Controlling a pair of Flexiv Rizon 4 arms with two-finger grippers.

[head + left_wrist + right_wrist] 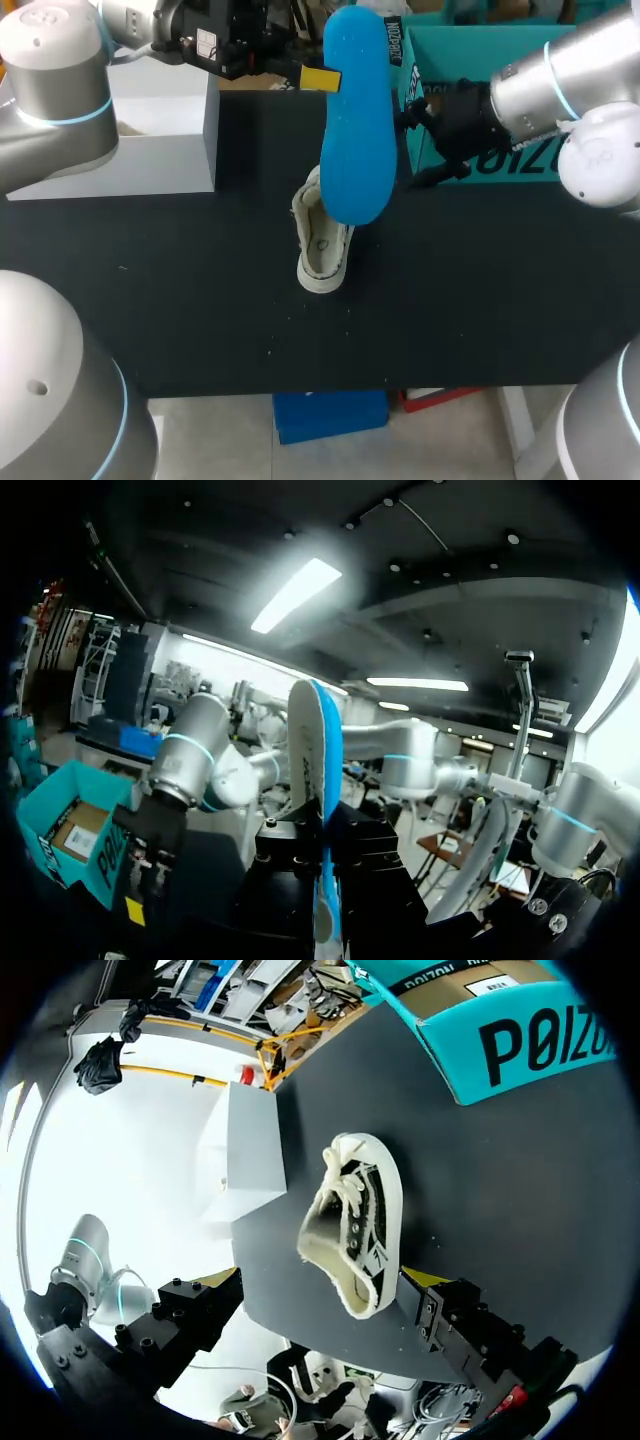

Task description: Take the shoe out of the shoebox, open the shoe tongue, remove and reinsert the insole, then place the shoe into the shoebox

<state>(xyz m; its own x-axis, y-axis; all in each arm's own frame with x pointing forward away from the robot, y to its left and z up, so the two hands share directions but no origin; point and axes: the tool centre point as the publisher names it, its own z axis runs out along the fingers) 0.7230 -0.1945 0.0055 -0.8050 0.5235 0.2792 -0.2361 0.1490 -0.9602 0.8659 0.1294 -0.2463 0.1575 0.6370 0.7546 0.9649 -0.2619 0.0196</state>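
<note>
Left claw [322,78] clamped on blue insole [358,130], upright above shoe [322,245]. Shoe on counter [200,280]. Right claw [320,1285] fingers apart, empty, near shoe. Insole probably light, bendy: pinch edge, feed toe-first.

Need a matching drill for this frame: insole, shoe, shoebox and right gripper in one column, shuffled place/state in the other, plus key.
Column A
1. insole
2. shoe
3. shoebox
4. right gripper

Column B
a. fingers open, holding nothing
b. teal, at the back right of the table
c. lying on the black table, gripped by nothing
d. raised above the table, clamped in the left gripper

Pairs: 1-d, 2-c, 3-b, 4-a
</note>
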